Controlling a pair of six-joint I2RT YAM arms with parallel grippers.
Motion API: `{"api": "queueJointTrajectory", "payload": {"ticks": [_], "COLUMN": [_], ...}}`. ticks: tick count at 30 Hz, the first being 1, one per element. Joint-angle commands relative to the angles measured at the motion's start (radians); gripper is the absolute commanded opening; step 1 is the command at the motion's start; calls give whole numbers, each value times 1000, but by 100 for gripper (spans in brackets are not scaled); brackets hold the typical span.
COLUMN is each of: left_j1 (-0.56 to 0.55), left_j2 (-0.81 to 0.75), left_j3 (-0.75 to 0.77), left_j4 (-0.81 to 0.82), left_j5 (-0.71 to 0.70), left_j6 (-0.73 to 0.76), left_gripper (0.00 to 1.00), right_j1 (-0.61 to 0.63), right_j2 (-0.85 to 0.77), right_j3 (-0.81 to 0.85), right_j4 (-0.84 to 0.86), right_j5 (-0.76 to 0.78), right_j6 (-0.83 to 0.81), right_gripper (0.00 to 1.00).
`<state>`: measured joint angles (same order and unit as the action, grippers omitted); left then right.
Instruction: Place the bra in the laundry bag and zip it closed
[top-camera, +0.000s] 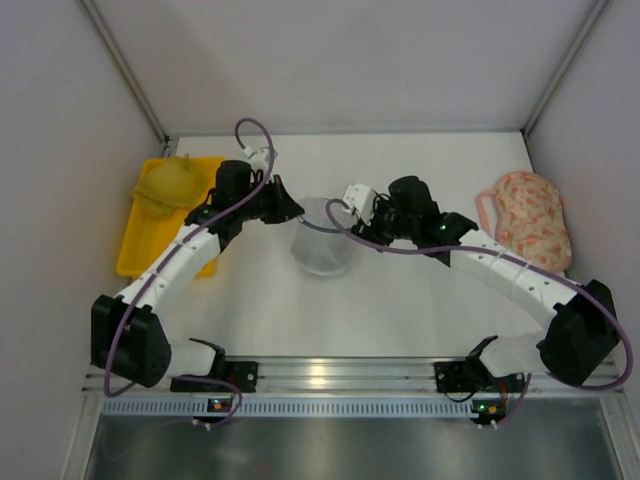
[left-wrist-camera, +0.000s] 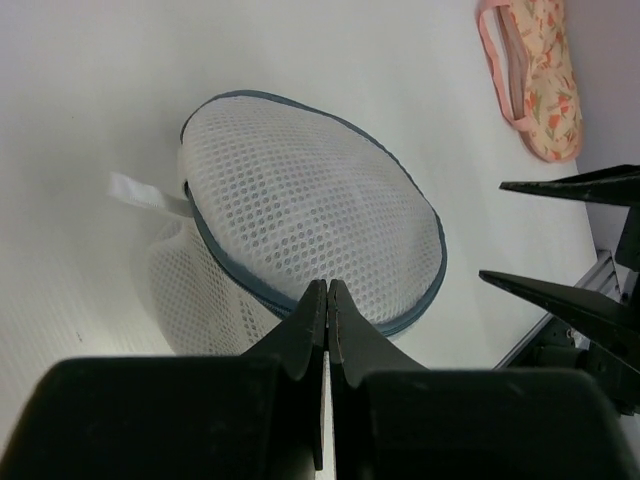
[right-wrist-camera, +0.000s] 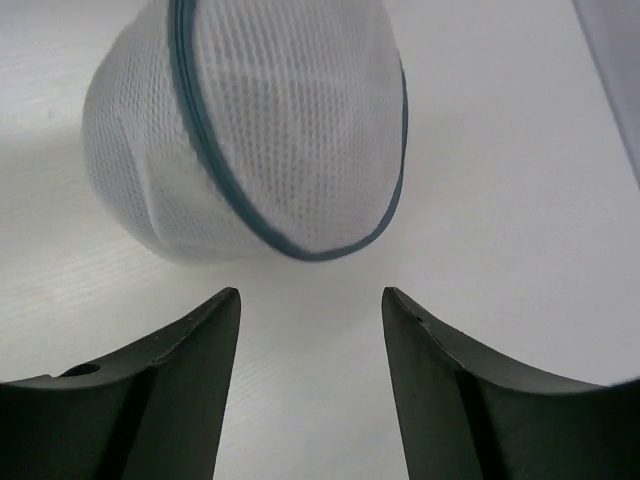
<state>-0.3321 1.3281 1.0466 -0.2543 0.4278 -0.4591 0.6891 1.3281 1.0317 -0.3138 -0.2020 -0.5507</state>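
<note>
While the left hand sits clenched at the zipper rim of the laundry bag, mid-worktop, the right hand hangs released just right of it. Bra lies at the right of the worktop. Risk: bag gets zipped empty, or the unbraced mesh drags with the pull.

- A robot test cell in a lab: plain white panels close in the left, back and right of a bare white counter.
- Metal struts run up the upper corners.
- A left arm and a right arm are bolted to a ribbed aluminium rail along the bottom of the frame.
- Loose purple cables loop off both arms.
- Small status lights glow under the rail.
- The household things on the counter are a mesh laundry bag, a yellow tray and a pink bra.
</note>
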Motion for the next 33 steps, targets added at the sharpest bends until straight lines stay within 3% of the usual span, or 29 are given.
{"api": "queueJointTrajectory", "payload": {"ticks": [1,6,11,27,30,33], "left_j1": [-54,-100,-117,-117,-117,-117], "left_j2": [-52,-52,-41,-60,-56,-56], "left_j3": [36,43,47,16,18,26], "left_j4": [63,64,64,64,64,66], "left_j5": [-38,-69,-77,-18,-15,-15], "left_j6": [-32,-95,-125,-113,-121,-113], "left_gripper": [0,0,0,0,0,0], "right_j1": [1,98,176,190,187,188], "right_j2": [-3,29,103,143,161,186], "right_j3": [145,246,260,222,215,208], "right_j4": [-34,-54,-51,50,36,21], "right_j5": [-52,-73,-65,3,-5,13], "right_j6": [98,156,156,46,23,-2], "right_gripper": [60,63,60,57,51,33]}}
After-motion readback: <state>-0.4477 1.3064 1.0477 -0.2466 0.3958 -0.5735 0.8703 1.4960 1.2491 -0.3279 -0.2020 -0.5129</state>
